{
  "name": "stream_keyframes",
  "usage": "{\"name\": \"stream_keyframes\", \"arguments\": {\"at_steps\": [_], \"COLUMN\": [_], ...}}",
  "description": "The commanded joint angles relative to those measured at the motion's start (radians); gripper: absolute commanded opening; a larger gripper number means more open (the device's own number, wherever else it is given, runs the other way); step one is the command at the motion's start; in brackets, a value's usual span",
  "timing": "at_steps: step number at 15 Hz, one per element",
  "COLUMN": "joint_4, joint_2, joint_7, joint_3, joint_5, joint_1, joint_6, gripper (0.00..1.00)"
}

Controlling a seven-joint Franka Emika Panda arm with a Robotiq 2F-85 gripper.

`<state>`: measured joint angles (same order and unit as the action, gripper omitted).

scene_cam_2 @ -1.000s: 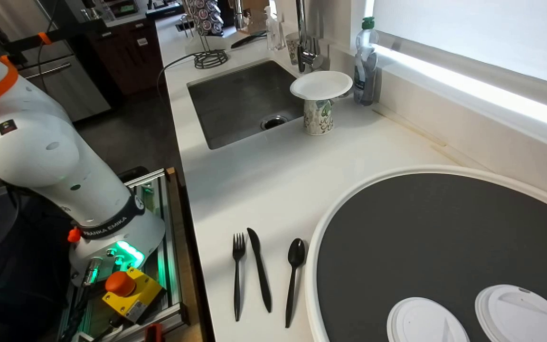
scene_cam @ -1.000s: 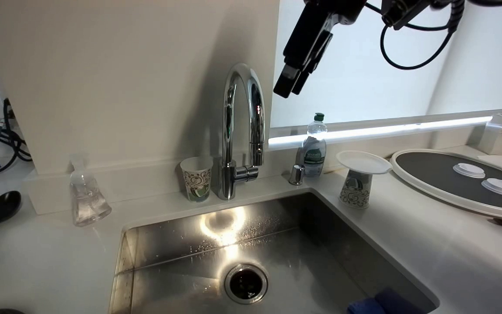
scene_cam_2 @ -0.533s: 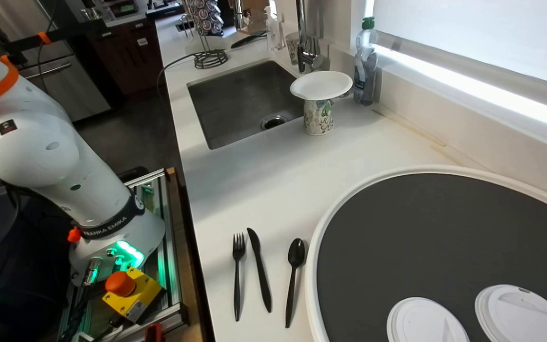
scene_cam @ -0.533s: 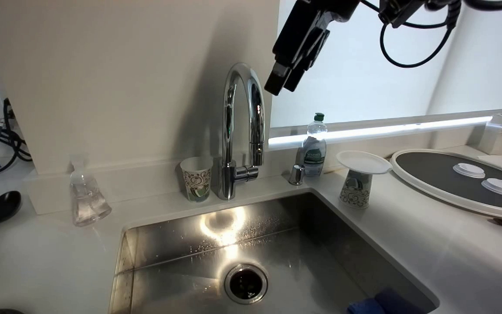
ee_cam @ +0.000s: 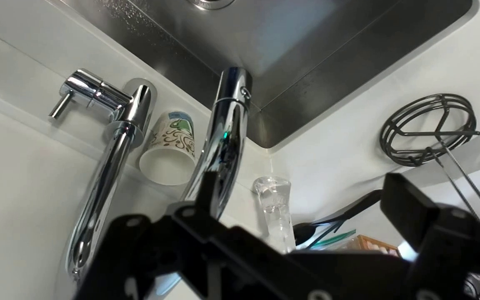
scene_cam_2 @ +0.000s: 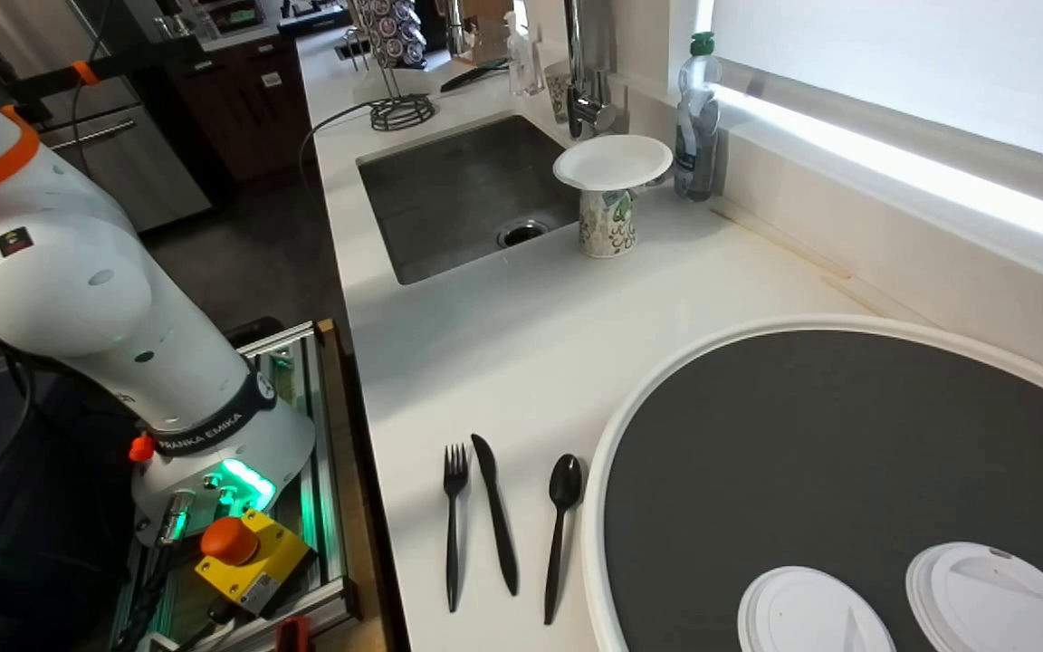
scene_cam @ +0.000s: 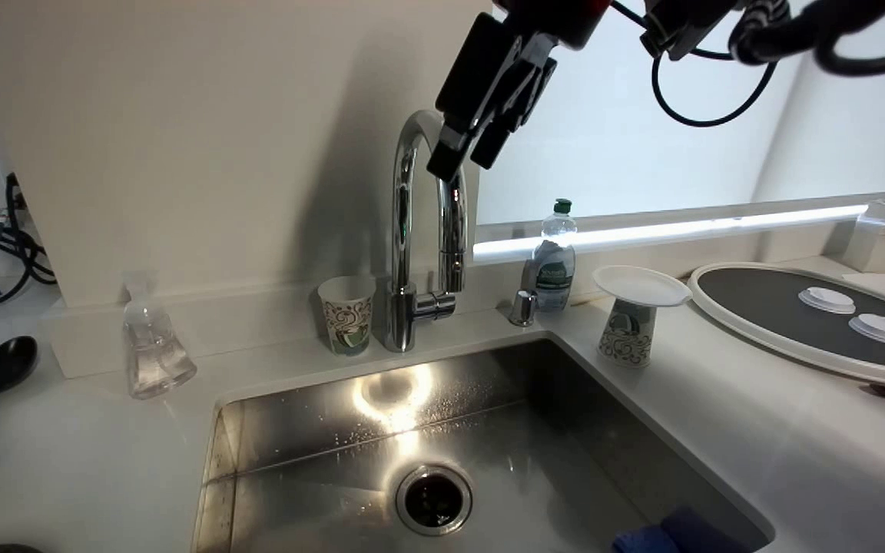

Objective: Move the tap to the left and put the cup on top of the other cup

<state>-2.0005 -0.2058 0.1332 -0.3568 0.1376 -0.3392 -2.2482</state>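
The chrome gooseneck tap [scene_cam: 404,230] stands behind the sink, its spout [ee_cam: 225,125] hanging toward the basin. Close beside its base, the cup [scene_cam: 349,319], a patterned paper one, is upright with its mouth up; the wrist view shows this cup [ee_cam: 173,137] too. In both exterior views the other cup [scene_cam: 627,334] [scene_cam_2: 607,222] has a similar pattern and a wide white disc [scene_cam_2: 612,163] on top. My gripper [scene_cam: 464,157] is high up, overlapping the tap's arch; contact cannot be told. Its fingers [ee_cam: 406,204] are spread wide in the wrist view, holding nothing, with one overlapping the spout.
The steel sink [scene_cam: 565,430] lies in front of the tap. A soap bottle [scene_cam: 554,261] and a small metal piece [scene_cam: 523,307] stand between tap and other cup. A clear bottle [ee_cam: 273,200], a wire rack [ee_cam: 427,133] and a dark round board [scene_cam_2: 847,435] are around it.
In an exterior view my gripper has moved left, from beside the tap to overlapping its arch. Tap and both cups look unmoved, and the fingers have stayed open.
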Motion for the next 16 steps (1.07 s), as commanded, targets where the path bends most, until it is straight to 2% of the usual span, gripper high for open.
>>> {"name": "stream_keyframes", "arguments": {"at_steps": [1, 9, 16], "joint_4": [-0.041, -0.105, -0.114], "joint_2": [0.008, 0.017, 0.040], "joint_7": [-0.070, -0.207, -0.301], "joint_3": [-0.019, -0.035, -0.036], "joint_5": [-0.043, -0.168, -0.196], "joint_1": [-0.008, 0.004, 0.008], "joint_6": [-0.056, -0.124, -0.151], "gripper": [1.00, 1.00, 1.00]}}
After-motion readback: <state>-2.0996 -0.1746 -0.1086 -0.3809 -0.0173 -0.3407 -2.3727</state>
